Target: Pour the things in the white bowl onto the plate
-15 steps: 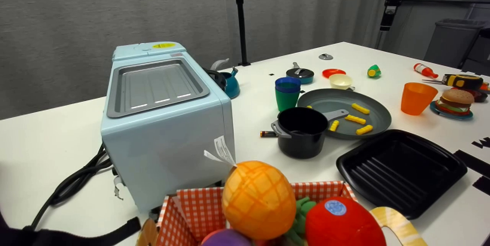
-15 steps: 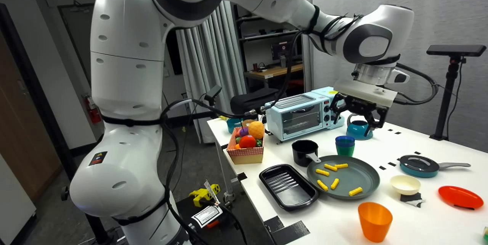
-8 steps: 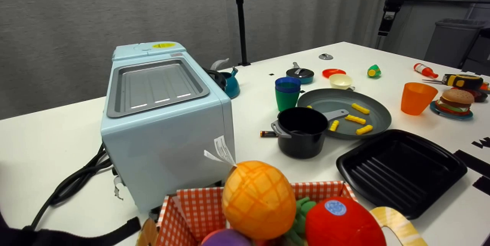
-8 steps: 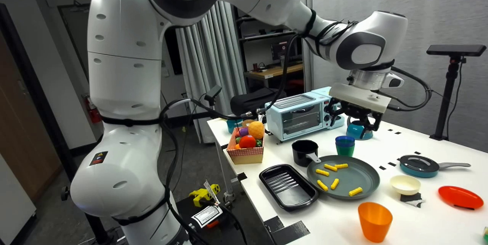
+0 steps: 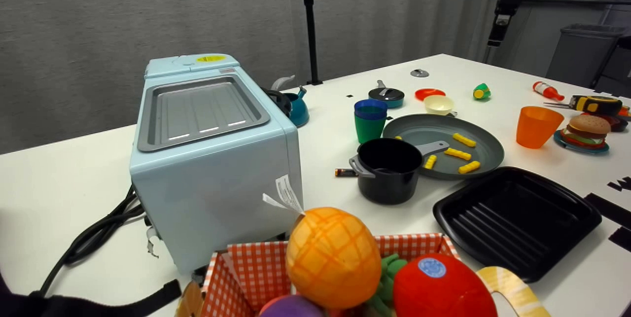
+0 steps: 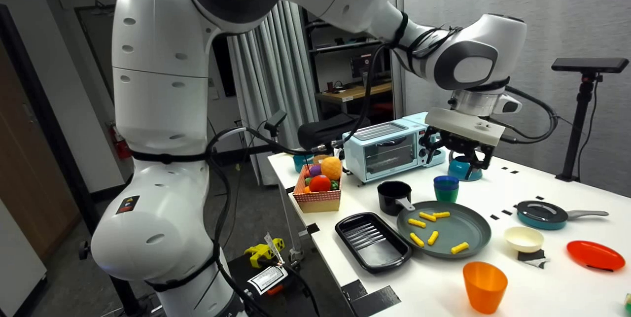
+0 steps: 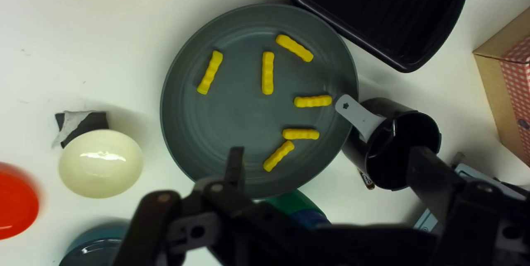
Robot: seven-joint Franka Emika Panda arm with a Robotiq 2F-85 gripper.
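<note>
Gripper [image 7: 329, 154] is spread wide, empty; fries [image 7: 268, 73] lie on the plate [image 7: 236, 121], pouring seems finished; better rise straight, avoiding pot [image 7: 391, 156] at plate's four o'clock, wrist view

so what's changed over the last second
In an exterior view, the open tool shifted slightly down and toward that picture's left, mostly in the first half second. It took hold of nothing and let nothing go. The yellow toy fries on the grey-green plate and the cream bowl stayed as they were.
</note>
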